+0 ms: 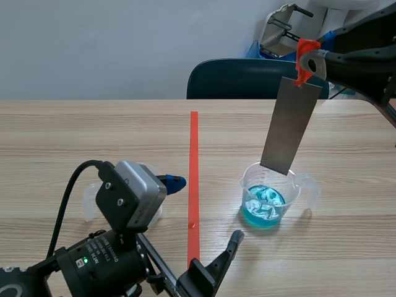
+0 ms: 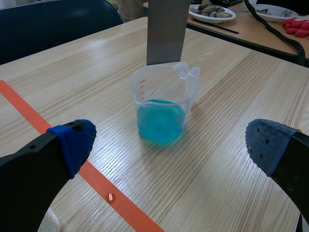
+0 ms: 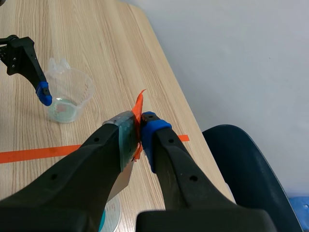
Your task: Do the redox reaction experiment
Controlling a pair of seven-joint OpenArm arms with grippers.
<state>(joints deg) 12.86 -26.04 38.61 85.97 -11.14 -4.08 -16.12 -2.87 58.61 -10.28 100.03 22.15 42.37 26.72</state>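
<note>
Laboratory-type test room: wood-grain table (image 1: 93,130) with tape (image 1: 194,179) marks, plain grey wall (image 1: 93,43), dark blue chair (image 1: 235,80), graduated beaker (image 2: 145,92) holding blue liquid (image 2: 159,123).

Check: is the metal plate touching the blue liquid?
No: in the left wrist view the metal plate ends level with the rim of the beaker, clearly above the blue liquid.

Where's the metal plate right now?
Scene view, right of the orange tape line: the metal plate hangs tilted from the right tool, its lower edge at the measuring cup rim, above the blue liquid.
</note>
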